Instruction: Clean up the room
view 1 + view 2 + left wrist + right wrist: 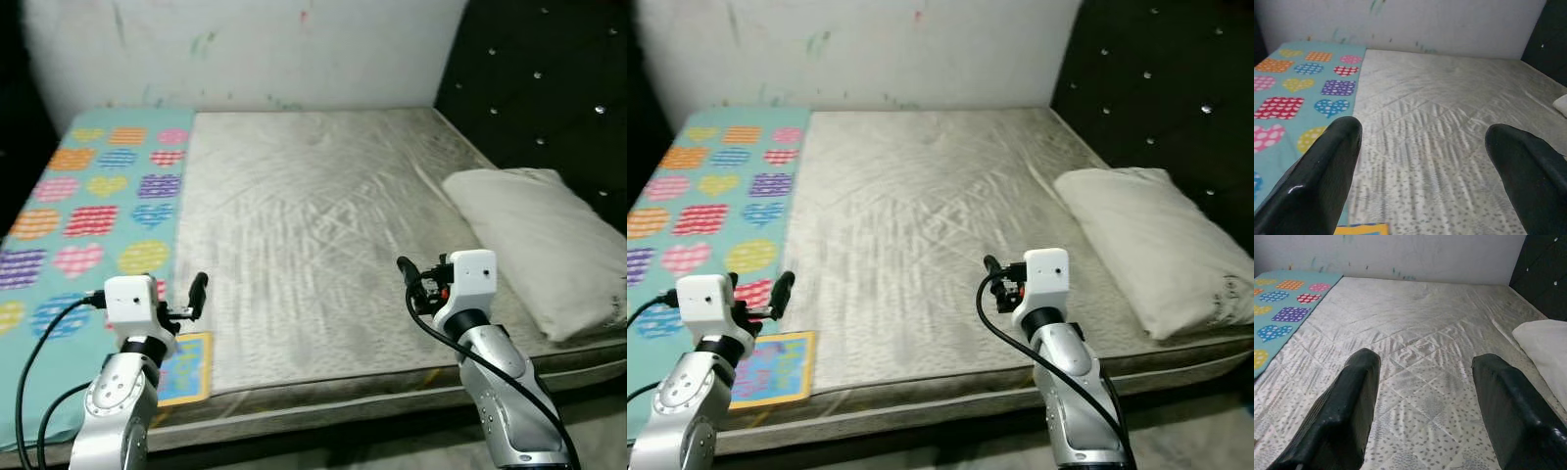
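Hovering with fingers spread and empty above the bed (313, 206), the left claw (196, 294) and right claw (407, 272) could snag the heart-patterned blanket (93, 211) or nudge the pillow (534, 240) off.

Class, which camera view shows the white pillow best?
The right eye view: most of the pillow lies in frame beside the black headboard. The left eye view crops more of its right edge; each wrist view catches a corner.

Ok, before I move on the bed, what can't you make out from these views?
- Book: its cover is too small to read, and the left hand overlaps its top edge in the eye views.
- Pillow: the far end runs off the picture's right edge.
- Floor in front of the bed: hidden by both arms.
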